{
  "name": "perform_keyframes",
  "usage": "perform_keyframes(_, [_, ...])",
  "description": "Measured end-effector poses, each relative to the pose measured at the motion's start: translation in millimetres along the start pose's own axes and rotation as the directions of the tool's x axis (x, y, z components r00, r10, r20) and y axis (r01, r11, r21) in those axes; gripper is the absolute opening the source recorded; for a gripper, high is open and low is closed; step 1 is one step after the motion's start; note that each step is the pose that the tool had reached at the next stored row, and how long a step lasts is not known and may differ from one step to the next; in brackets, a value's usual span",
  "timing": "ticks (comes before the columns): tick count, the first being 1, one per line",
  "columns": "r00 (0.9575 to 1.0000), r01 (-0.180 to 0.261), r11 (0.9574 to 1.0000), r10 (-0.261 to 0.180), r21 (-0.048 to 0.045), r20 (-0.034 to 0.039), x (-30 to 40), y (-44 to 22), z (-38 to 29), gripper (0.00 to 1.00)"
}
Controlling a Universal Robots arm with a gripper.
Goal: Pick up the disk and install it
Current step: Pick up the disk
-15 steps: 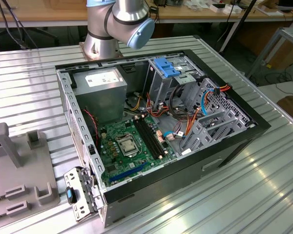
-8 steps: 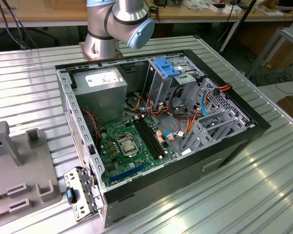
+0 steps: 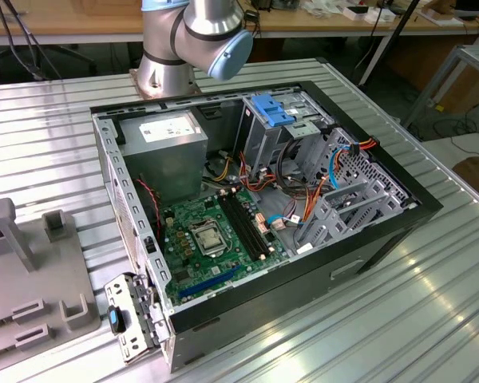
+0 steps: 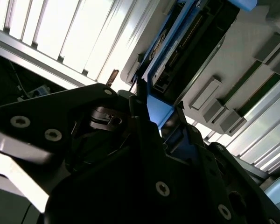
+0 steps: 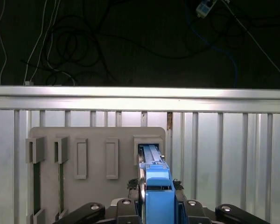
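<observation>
- the gripper [image 5: 157, 183] has its dark jaws set tight against both sides of the disk [image 5: 155, 196], on its bright blue carrier; it looks to me like a firm clasp, not a loose straddle.
- in both wrist views the disk [image 4: 177, 42] stands on edge in a slot of the grey holder [image 5: 93, 140], and i judge it not yet lifted clear.
- in the exterior view that grey holder [image 3: 32, 263] lies at the lower left of the frame, on the ribbed metal table [image 3: 431, 319].
- the open computer case [image 3: 383, 231] fills the middle of the frame, well apart from the holder, its drive cage [image 3: 347, 191] toward the right.
- so the grasp looks made; lifting, carrying and installing are all left.
</observation>
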State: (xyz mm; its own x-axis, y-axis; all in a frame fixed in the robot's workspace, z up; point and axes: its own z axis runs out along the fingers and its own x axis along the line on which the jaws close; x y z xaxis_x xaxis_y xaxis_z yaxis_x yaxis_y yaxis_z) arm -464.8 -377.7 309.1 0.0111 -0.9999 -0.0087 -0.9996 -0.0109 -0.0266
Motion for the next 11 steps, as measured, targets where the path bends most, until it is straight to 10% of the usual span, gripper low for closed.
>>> perform_keyframes(11, [1.0000,-0.009,1.0000,0.009,0.0001,-0.0002,0.0,0.0,0.1,0.37])
